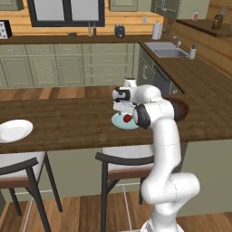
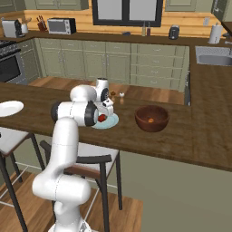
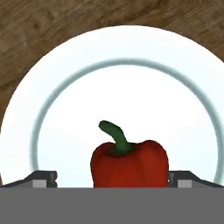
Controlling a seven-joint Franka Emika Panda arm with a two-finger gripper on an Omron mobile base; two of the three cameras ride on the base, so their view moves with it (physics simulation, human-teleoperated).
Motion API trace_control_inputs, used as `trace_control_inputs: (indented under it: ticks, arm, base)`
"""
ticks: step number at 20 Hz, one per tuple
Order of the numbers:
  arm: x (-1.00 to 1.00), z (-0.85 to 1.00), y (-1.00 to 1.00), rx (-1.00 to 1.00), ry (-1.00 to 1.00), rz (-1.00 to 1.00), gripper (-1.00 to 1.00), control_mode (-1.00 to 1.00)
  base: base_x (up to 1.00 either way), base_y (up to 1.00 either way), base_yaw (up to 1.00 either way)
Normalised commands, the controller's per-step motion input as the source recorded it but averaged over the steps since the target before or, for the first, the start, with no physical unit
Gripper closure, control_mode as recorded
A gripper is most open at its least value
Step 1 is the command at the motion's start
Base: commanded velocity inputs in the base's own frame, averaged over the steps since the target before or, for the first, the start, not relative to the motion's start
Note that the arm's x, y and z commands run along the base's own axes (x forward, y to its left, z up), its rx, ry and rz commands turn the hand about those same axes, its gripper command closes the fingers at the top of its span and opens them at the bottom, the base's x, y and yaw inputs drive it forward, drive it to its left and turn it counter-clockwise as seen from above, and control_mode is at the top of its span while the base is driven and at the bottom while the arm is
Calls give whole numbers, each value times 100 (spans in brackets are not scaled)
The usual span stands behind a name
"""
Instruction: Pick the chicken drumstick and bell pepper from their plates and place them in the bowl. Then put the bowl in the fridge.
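A dark wooden counter (image 1: 68,122) runs across a kitchen with pale green cabinets (image 1: 68,63) along the far wall. Two bar stools (image 1: 124,161) stand at its near edge. The white arm bends over the counter and its gripper (image 3: 112,177) points down at the pale blue-green plate (image 3: 183,96). In the hand view the bell pepper (image 3: 129,162) stands on this plate, red with a curved green stem, directly between the two fingertips (image 3: 43,178). The fingers are spread wide, one on each side of the pepper, with a gap visible only on the left side. From the base views the pepper (image 1: 127,118) shows as a small red lump on the plate (image 2: 111,122), partly hidden by the hand. Just beside the plate, toward the sink side, sits the dark reddish-brown bowl (image 2: 152,118); something small and orange-brown lies inside it, too small to identify. A white plate (image 1: 14,130) lies well apart near the counter's other end. Farther back, a sink (image 1: 168,50) is set in the side counter.
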Motion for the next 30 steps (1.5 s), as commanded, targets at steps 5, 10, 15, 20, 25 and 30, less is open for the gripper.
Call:
trace_control_inputs:
  ticks: [5, 10, 15, 20, 25, 30]
  arm:
    - [-22, -31, 0, 0, 0, 1, -100, -100]
    - [-26, -37, 0, 0, 0, 0, 100, -100]
    - [-27, -31, 0, 0, 0, 0, 100, -100]
    - [-73, 27, -24, 3, -14, 0, 100, -100]
    - [-99, 56, -19, 1, -25, 1, 100, -100]
    - [-84, 79, -7, -7, -26, 2, 100, -100]
  base:
    - [0, 0, 0]
    - [0, 0, 0]
    - [0, 0, 0]
    - [0, 0, 0]
    - [0, 0, 0]
    - [0, 0, 0]
